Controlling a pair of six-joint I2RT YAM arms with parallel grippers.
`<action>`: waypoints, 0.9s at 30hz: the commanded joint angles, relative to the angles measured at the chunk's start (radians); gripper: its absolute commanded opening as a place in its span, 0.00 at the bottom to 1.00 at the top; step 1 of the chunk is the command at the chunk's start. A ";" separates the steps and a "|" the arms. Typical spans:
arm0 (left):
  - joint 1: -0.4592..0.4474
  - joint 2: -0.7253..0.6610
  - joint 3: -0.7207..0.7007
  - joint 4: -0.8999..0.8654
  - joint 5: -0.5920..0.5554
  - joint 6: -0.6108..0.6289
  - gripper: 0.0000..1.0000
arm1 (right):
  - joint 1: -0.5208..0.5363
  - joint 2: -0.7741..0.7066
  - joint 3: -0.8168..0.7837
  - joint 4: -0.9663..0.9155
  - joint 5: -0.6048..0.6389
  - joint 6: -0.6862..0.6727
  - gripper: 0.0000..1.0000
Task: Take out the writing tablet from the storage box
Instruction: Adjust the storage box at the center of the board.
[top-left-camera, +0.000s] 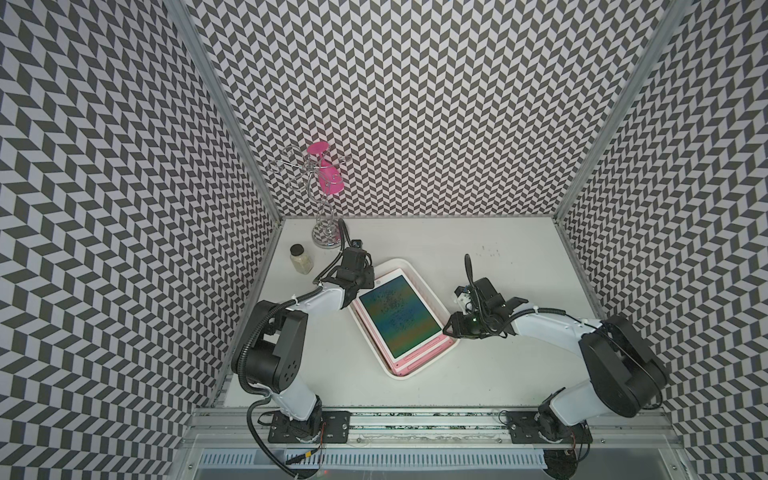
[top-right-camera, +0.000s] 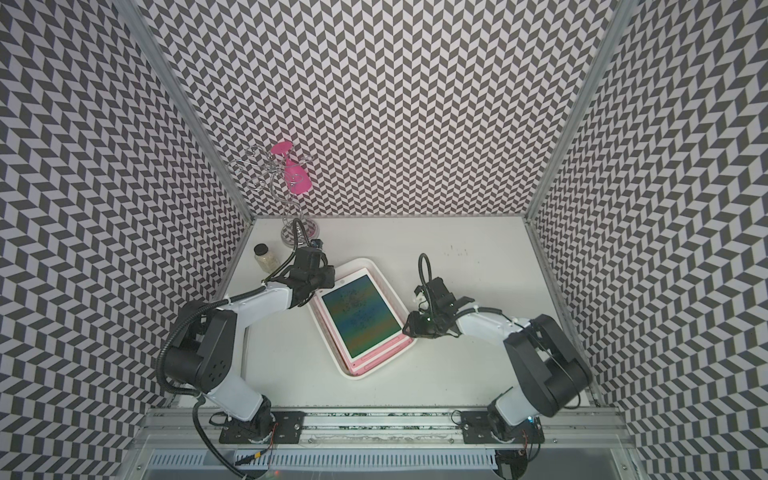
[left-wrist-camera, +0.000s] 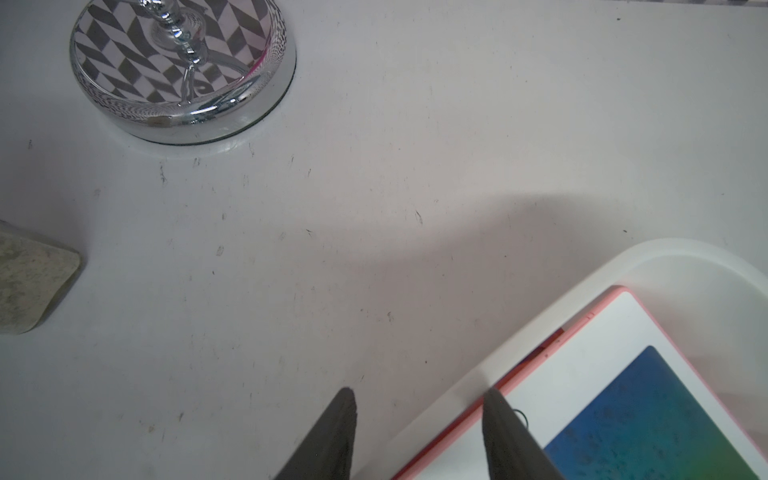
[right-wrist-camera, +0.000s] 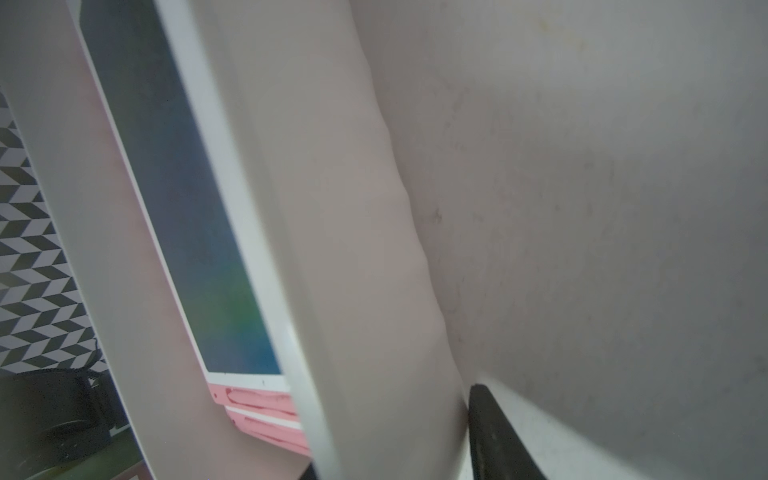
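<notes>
The storage box (top-left-camera: 432, 300) is set slantwise at the middle of the tabletop (top-left-camera: 498, 374). The writing tablet (top-left-camera: 395, 318) is laid screen-up inside it, on top of a pink stack (top-left-camera: 422, 352). The left end effector (left-wrist-camera: 417, 399) is seen open at the box's far-left corner, with one finger (left-wrist-camera: 340, 428) outside the rim and one over the tablet's white border. The right end effector (top-left-camera: 449, 330) is placed astride the box's right wall; whether it is clamped cannot be told.

Robotics lab test cell: white surface (top-left-camera: 498, 374) enclosed on three sides by chevron-patterned walls (top-left-camera: 415, 104) on aluminium framing (top-left-camera: 235, 124); a left robot arm (top-left-camera: 324, 297) and a right robot arm (top-left-camera: 548, 330) are bolted to a metal rail (top-left-camera: 415, 422) in front.
</notes>
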 joint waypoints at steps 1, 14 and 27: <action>-0.018 0.040 -0.052 -0.242 0.108 -0.060 0.51 | -0.042 0.050 0.105 0.000 0.036 -0.100 0.37; -0.059 0.053 0.024 -0.358 0.090 -0.067 0.60 | -0.094 0.187 0.299 -0.067 0.046 -0.179 0.33; -0.071 0.083 0.054 -0.434 0.064 -0.101 0.29 | -0.164 0.090 0.322 -0.073 0.059 -0.208 0.62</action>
